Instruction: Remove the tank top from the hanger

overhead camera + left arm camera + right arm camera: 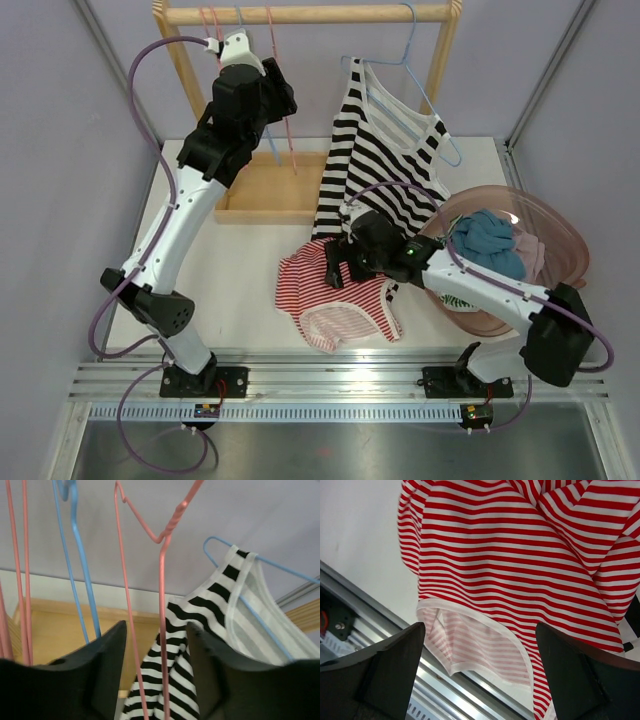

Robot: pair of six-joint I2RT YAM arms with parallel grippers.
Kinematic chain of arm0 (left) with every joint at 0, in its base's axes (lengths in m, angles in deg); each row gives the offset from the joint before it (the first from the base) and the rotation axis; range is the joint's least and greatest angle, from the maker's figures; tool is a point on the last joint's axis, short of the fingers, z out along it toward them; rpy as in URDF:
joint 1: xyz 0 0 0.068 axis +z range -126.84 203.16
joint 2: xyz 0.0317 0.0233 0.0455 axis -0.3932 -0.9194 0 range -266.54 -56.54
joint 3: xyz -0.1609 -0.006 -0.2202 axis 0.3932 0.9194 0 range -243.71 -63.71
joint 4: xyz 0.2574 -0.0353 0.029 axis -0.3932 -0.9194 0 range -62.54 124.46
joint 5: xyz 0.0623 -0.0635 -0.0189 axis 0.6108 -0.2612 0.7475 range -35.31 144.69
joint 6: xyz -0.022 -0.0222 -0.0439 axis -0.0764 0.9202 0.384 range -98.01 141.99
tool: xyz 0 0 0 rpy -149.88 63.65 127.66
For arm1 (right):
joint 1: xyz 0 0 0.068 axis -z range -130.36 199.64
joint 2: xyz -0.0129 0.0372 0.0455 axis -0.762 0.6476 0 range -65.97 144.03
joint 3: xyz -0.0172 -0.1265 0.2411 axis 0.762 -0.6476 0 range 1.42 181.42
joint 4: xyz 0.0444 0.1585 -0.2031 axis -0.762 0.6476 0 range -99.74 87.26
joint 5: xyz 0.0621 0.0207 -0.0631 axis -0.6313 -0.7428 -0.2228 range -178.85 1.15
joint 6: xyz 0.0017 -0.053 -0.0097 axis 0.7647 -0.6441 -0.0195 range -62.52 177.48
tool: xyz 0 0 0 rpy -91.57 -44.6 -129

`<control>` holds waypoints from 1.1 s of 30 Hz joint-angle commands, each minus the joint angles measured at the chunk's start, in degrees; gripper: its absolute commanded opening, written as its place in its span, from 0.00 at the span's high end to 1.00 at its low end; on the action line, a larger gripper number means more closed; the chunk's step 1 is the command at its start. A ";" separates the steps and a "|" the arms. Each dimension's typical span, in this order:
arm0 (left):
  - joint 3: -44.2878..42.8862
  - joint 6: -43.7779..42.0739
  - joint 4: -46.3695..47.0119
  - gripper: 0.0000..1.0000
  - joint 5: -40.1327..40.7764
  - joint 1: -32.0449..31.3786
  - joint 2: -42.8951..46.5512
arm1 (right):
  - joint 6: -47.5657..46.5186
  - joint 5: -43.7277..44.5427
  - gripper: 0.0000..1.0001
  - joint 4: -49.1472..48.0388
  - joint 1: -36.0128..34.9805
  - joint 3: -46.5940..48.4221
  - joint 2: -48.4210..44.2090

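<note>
While the tank top (pixel 375 150) hangs right of the spread left tool (pixel 156 627), the right tool (pixel 480 627) gapes near its hem.

Rail (pixel 310 14) behind, table (pixel 240 270) in front.
The tank top (pixel 375 160) is hung on its hanger (pixel 290 570) at the rail's right, spare hangers (pixel 162 605) left; a garment (pixel 335 295) is spread before it, a basin (pixel 560 235) set right.

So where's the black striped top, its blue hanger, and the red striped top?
black striped top (pixel 375 160): top view, middle of its front.
blue hanger (pixel 290 570): left wrist view, bare wire shoulder.
red striped top (pixel 510 555): right wrist view, middle of the fabric.
</note>
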State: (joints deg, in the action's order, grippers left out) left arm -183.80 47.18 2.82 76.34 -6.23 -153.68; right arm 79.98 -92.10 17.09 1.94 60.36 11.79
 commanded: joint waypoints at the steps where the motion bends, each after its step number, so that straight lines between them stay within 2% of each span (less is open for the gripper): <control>1: -0.49 -0.23 3.51 0.37 -3.79 0.29 6.52 | -0.79 8.59 0.01 1.03 -3.44 4.43 5.18; 2: -0.23 -0.32 3.43 0.30 -4.59 0.29 7.22 | -0.36 10.43 0.00 1.73 -4.67 4.95 6.69; 3: -0.14 -0.32 3.16 0.01 -5.29 0.29 8.80 | -0.18 11.06 0.01 1.82 -5.38 5.92 8.10; 6: 3.09 -0.06 3.60 0.01 -7.93 0.29 12.23 | 0.43 12.56 0.01 0.33 -7.14 6.45 14.50; 11: 11.88 -0.32 6.32 0.01 -9.34 0.29 23.65 | 1.40 16.16 0.00 -1.86 -8.11 7.16 22.52; 13: 16.88 -0.93 7.46 0.01 -9.08 0.21 27.60 | 1.75 16.25 0.07 -3.36 -8.28 6.46 24.72; 15: 19.27 -1.89 7.38 0.01 -8.29 0.21 32.18 | 1.93 15.55 0.19 -5.20 -8.28 5.75 25.60; 16: 20.33 -2.33 6.68 0.01 -7.07 0.21 33.32 | 2.02 15.64 0.38 -5.64 -8.28 5.49 25.69; 19: 25.16 -3.56 6.41 0.01 -4.44 0.29 37.98 | 2.02 16.43 0.70 -6.44 -8.37 5.14 24.82; 21: 27.97 -4.18 5.71 0.01 -3.37 0.29 40.27 | 1.84 16.52 0.79 -6.09 -8.37 5.22 22.89; 22: 28.68 -4.18 4.58 0.01 -2.50 0.29 40.89 | 1.76 16.78 0.98 -5.91 -8.37 5.22 22.01; 33: 41.42 -4.53 0.35 0.01 1.99 0.29 51.87 | -2.02 20.38 1.00 4.72 -8.37 12.60 5.49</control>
State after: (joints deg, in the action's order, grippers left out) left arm -143.87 43.97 2.95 75.14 -6.19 -104.81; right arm 79.92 -74.66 19.78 -5.87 67.51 22.98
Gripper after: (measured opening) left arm 0.987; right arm 0.019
